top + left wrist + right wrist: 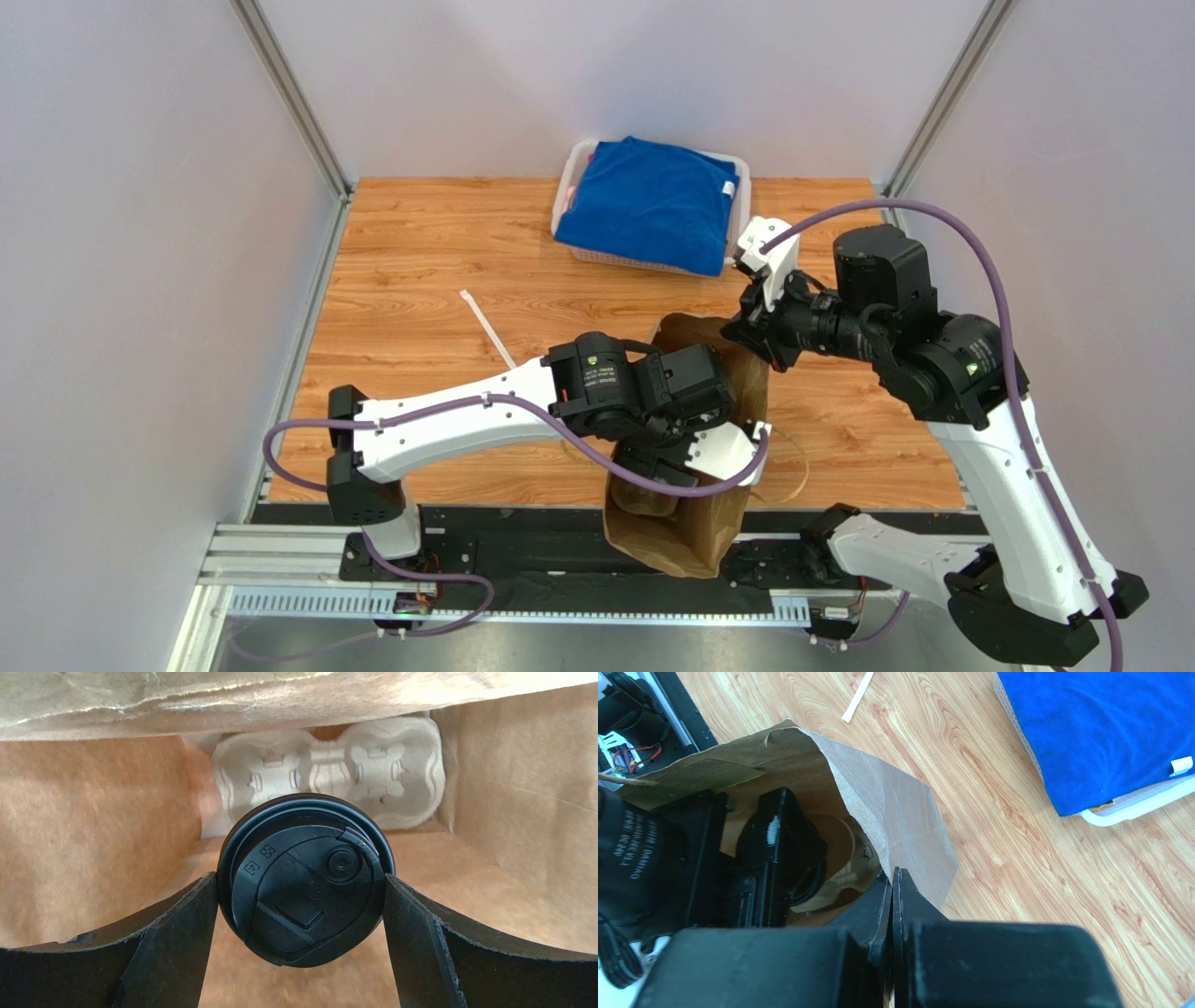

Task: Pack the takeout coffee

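**A:** Where is the takeout coffee (305,882)?

**B:** Inside the tall brown paper bag (878,791). From the left wrist only its round black plastic lid shows, face-on, with the sip hole and its plug. The cup body is hidden behind the lid.

**A:** And the left claw (300,882)?

**B:** It is spread wide around the coffee. One black finger (175,938) lies against each side of the lid's rim, so the coffee is gripped between them.

**A:** What lies past the cup?

**B:** A grey moulded-pulp cup carrier (393,763) sits at the far end of the bag, both of its visible wells bare. Brown paper walls close in on either side, and a creased flap hangs across the top of that view.

**A:** The right claw (892,878)?

**B:** Its jaws are pressed flat together on the rim of the bag's mouth, pinching the paper. The left arm's black wrist fills most of that opening.

**A:** And around them?

**B:** A wooden table (421,266) with a pale plank grain. A thin white strip (487,326) lies on it to the left of the bag. At the far edge stands a white plastic basket (568,182) holding a folded blue cloth (652,203), well apart from the bag. Plain pale walls enclose the table on three sides.
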